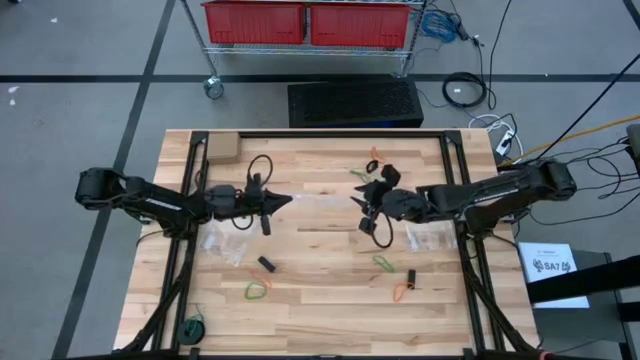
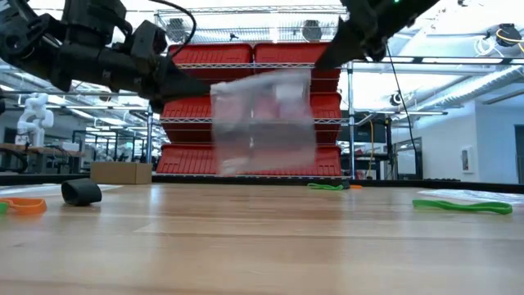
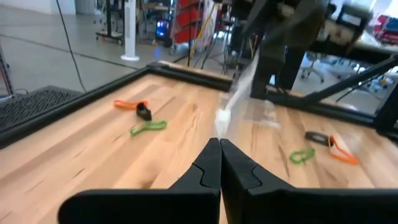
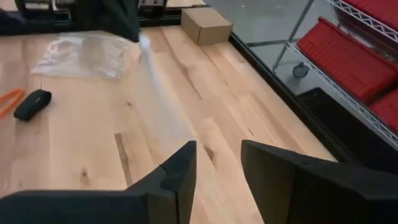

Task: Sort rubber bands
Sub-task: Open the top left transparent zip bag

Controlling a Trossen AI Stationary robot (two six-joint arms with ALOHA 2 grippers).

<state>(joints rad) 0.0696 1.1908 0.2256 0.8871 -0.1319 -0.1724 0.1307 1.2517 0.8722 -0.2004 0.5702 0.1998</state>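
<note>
The only writing in sight is "SA7" on a white sheet point(image 1: 552, 266) lying off the counter's right edge, and the smaller print under it can't be read. On the wooden counter point(image 1: 320, 300), the rubber bands lie scattered: a green band point(image 1: 258, 291) and a black one point(image 1: 266, 265) toward the near left, another green band point(image 1: 384, 263) beside an orange band point(image 1: 399, 292) and a black band point(image 1: 410, 278) toward the near right, more at the far edge point(image 1: 372, 165). From table height a green band point(image 2: 461, 206) stretches flat, long axis running left to right. The left gripper point(image 1: 284, 202) has its jaws pressed together on the corner of a clear zip bag point(image 2: 264, 121), which hangs blurred in mid-air. The right gripper point(image 4: 214, 163) shows a narrow gap between its jaws, nothing in them. More clear bags point(image 1: 222, 244) are barely visible against the wood.
</note>
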